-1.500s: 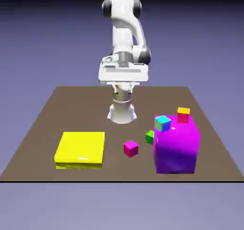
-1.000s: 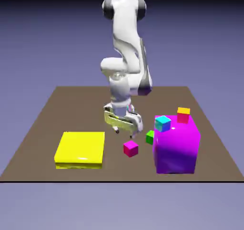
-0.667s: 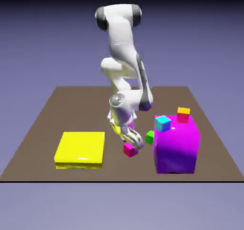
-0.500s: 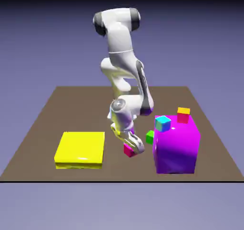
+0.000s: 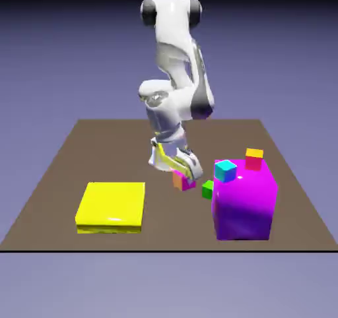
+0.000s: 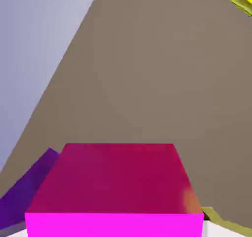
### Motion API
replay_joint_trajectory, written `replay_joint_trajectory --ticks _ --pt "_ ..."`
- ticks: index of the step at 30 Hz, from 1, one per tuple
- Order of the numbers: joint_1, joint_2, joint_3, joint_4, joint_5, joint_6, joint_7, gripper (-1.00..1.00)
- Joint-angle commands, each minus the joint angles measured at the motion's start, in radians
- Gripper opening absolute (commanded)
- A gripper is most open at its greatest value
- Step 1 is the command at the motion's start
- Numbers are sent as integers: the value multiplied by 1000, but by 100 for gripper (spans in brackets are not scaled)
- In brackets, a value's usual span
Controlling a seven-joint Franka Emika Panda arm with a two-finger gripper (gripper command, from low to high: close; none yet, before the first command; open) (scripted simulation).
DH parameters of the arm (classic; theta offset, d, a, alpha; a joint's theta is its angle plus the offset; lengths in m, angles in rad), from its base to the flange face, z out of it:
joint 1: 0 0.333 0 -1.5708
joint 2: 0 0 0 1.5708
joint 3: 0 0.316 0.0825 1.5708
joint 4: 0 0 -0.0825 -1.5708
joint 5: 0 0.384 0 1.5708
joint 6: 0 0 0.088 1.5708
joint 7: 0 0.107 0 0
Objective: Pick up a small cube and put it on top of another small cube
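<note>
My pincer [image 5: 184, 175] pinches the small pink cube [image 6: 114, 178] above the brown table [image 5: 99, 158]. In the exterior view, the yellow-topped cube [image 5: 254, 159] sits on the big purple block [image 5: 243, 201], toward four o'clock from the picture's centre; a flat yellow block [image 5: 111, 204] lies toward eight o'clock.

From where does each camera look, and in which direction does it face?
Exterior view: sits across the table from the robot, raised, facing the base; shows the arm and gripper.
Hand view: sits on the hand, looking along the gripper past the held magenta cube toward the table; pale finger parts show at the bottom edge, beside the cube.
Shared: both views show the magenta cube, table, yellow slab and, at the hand view's lower left, probably the big purple block.
</note>
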Motion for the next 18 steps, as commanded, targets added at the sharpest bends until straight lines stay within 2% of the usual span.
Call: replay_joint_trajectory --ticks 1,13,15,18 --pt "11 -25 14 29 14 -44 38 -100" --pt "-88 -170 424 195 52 -295 463 -100" --pt "-103 -164 438 193 31 -285 470 -100" --pt "-94 -107 481 120 34 -155 472 -100"
